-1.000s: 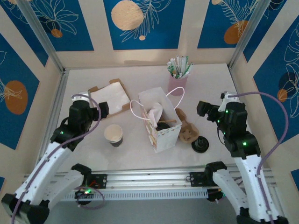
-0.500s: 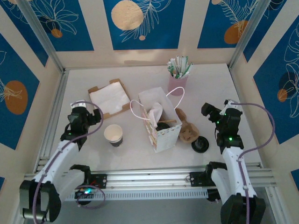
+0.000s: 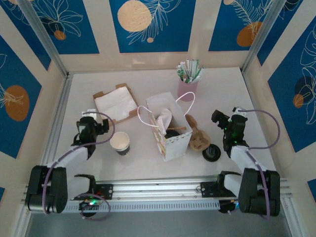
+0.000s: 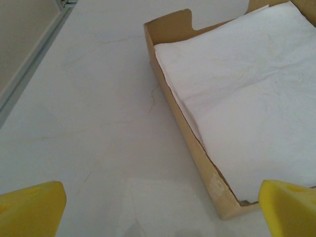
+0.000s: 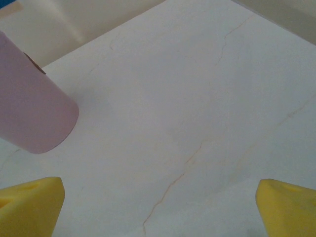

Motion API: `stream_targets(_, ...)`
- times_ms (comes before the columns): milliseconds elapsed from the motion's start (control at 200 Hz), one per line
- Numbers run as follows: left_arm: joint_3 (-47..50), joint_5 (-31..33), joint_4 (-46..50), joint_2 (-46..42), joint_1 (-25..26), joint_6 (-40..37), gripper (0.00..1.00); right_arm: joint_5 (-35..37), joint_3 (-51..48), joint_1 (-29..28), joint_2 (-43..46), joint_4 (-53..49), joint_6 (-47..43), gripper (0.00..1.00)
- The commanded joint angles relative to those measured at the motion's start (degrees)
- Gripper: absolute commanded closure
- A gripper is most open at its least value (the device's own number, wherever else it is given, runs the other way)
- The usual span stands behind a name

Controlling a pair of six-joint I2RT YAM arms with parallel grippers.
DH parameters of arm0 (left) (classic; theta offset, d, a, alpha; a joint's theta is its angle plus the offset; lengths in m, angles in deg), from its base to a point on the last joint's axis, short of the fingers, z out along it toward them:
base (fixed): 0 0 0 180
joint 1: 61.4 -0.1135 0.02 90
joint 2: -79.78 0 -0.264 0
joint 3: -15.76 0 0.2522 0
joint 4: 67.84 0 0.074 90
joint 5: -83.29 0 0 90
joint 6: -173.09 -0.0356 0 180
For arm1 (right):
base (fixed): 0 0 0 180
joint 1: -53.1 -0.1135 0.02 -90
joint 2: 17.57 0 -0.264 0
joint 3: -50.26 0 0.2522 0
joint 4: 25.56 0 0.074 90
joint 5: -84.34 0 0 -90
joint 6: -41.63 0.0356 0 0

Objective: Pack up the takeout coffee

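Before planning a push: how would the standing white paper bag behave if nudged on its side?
The paper bag stands tall on a small base, so a high nudge may well tip it. Its thin walls would probably buckle rather than push stiffly. The dark item inside may add some steadying weight.

Counter (image 4: 89, 108): smooth matt white stone-look surface with faint hairline veins. Tray (image 4: 205, 170): raw brown cardboard, rough-cut edges. Napkin (image 4: 247, 89): matt white paper, slightly creased. Left hand (image 4: 160, 210) fingertips (image 4: 32, 207): smooth yellow, probably plastic.
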Motion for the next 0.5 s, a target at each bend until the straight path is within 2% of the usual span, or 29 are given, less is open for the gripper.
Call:
stream_targets(0,-0.1,-1.9,-8.5,3.8,-0.6,-2.2,0.0,2.6,-0.4,-1.5,-3.1,8.0,-2.4,0.01)
stream_targets(245,-1.8,-2.2,-15.1,9.4,-0.6,-2.3,0.0,4.6,0.6,-5.0,-11.1,15.3,-5.4,0.01)
stream_targets(460,-1.3,-3.1,-26.5,16.1,-0.6,-3.2,0.0,6.9,1.8,-10.8,-20.2,25.6,-13.9,0.01)
stream_targets(495,-1.2,-4.3,-27.8,17.1,-0.7,-3.6,0.0,6.8,2.6,-11.7,-20.8,24.2,-15.0,0.01)
